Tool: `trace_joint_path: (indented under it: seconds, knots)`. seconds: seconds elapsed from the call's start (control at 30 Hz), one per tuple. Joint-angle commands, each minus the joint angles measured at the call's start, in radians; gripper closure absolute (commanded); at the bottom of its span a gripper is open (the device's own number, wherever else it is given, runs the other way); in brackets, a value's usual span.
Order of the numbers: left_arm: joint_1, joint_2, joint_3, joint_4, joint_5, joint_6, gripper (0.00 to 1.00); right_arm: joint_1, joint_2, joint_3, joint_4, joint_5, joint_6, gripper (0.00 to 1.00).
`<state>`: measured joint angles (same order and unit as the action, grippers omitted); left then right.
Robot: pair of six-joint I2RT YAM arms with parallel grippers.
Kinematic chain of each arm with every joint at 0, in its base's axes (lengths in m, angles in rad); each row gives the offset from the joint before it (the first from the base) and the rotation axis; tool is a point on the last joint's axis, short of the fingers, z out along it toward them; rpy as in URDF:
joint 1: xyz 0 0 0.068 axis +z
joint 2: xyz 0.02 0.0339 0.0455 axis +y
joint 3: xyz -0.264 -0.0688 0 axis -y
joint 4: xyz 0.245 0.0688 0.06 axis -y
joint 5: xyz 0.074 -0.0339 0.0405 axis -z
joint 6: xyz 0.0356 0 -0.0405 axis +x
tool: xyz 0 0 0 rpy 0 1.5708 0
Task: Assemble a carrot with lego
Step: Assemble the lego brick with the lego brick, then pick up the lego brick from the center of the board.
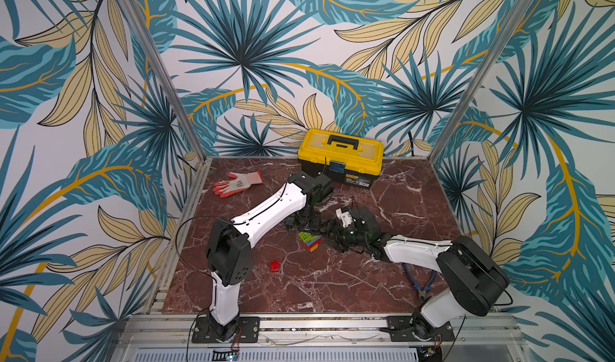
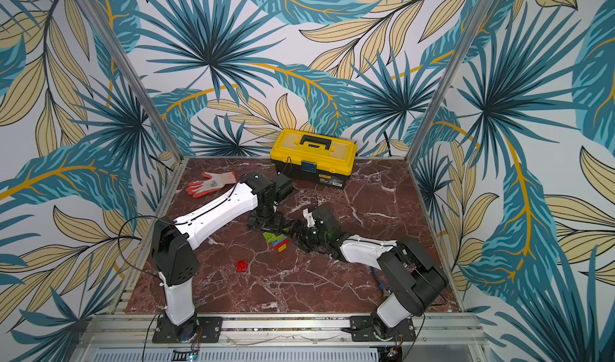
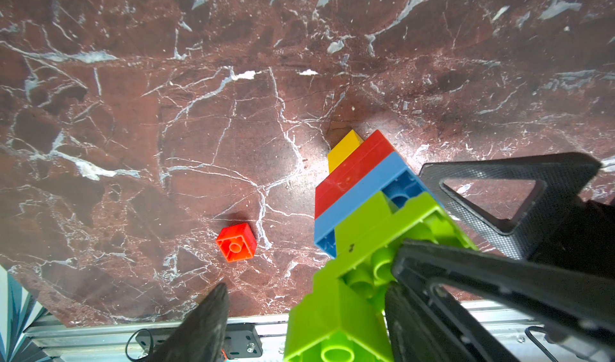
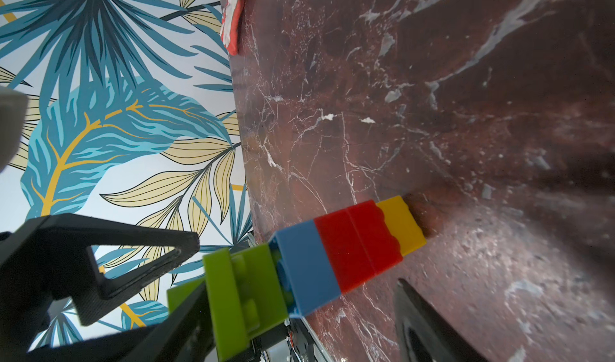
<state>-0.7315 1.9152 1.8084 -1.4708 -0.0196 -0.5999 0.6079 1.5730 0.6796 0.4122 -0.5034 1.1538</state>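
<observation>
The carrot (image 1: pixel 312 242) (image 2: pixel 278 242) leans on its yellow tip mid-table, with red and blue bricks above the tip and lime-green leaves on top. My left gripper (image 1: pixel 301 225) (image 3: pixel 307 290) reaches it from behind and stands open. One of its fingers touches the green leaves (image 3: pixel 336 310); bare table shows before the other finger. My right gripper (image 1: pixel 327 235) (image 4: pixel 301 282) comes in from the right, also open. One finger lies along the green bricks (image 4: pixel 243 287), the other stands apart from the blue brick. A loose red lego brick (image 1: pixel 275 266) (image 3: pixel 236 243) lies nearer the front, to the left.
A yellow and black toolbox (image 1: pixel 341 155) stands at the back edge. A white glove with orange fingers (image 1: pixel 238 183) lies at the back left. Blue-handled pliers (image 1: pixel 422 284) lie under the right arm. A metal rail (image 1: pixel 316 323) runs along the front.
</observation>
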Motion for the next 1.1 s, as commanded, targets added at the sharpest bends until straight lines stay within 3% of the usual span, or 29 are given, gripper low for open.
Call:
trace_joint_path:
  seconds: [0.0, 0.43, 0.8, 0.93, 1.07]
  knots:
    - [0.001, -0.045, 0.001, 0.027, -0.008, 0.000, 0.22, 0.006, 0.024, -0.006, -0.099, 0.017, -0.020, 0.18]
    - [-0.001, -0.099, 0.038, 0.025, -0.030, -0.007, 0.16, 0.005, -0.015, 0.008, -0.124, 0.019, -0.032, 0.16]
    - [0.036, -0.196, 0.002, 0.027, -0.137, -0.014, 0.12, 0.005, -0.047, 0.058, -0.127, 0.006, -0.066, 0.12]
    - [0.074, -0.285, -0.082, 0.032, -0.201, -0.041, 0.10, 0.002, -0.101, 0.061, -0.135, 0.006, -0.100, 0.08]
    - [0.140, -0.466, -0.251, 0.066, -0.250, -0.085, 0.09, -0.008, -0.271, 0.063, -0.361, 0.066, -0.212, 0.03]
